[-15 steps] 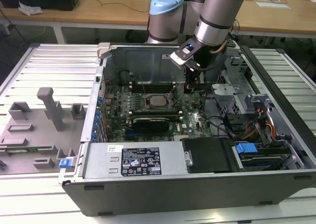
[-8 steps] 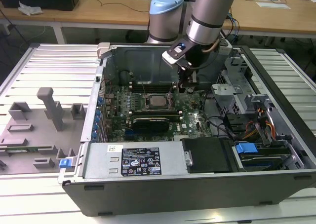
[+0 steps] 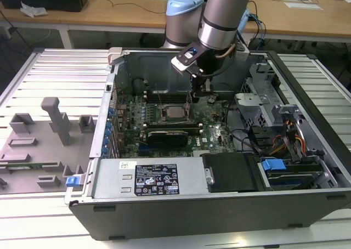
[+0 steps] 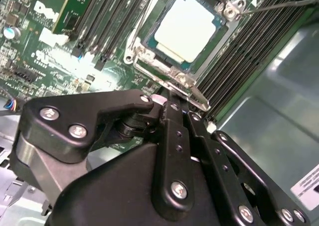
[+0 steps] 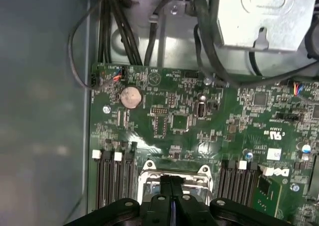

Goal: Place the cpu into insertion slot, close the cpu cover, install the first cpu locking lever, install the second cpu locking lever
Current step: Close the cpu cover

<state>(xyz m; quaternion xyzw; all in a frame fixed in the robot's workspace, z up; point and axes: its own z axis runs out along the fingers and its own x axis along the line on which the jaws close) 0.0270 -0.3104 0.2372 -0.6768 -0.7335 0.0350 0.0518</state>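
At the exterior view's left, a grey fixture tray (image 3: 33, 150) lies on the slatted bench (image 3: 60, 68), well apart from the work. Next comes the open computer case (image 3: 219, 216), with its grey power supply box (image 3: 148, 177) along the near wall. Mid-board, the cpu (image 3: 176, 112) sits flat in the insertion slot (image 4: 160, 61). In the second wrist view the cpu cover (image 4: 175, 76) looks raised beside the chip's pale top. Just right of the socket, the claw (image 3: 201, 95) hangs low. In both wrist views its tips are pressed together with nothing between them, at the cover's edge tab. Further right stands the drive cage (image 3: 285, 134) with its cables.

The chip looks placed, so I judge that closing the cover is the step in hand. That calls for a steady push on the frame alone, clear of the chip and of the memory slots (image 4: 239, 56) close beside it.

The claw's black body hides the socket's near edge in the first wrist view. I cannot tell how far the cover stands open. A thin rod (image 4: 279, 4) runs off from the socket's corner, and I cannot tell whether it is a lever or a cable.
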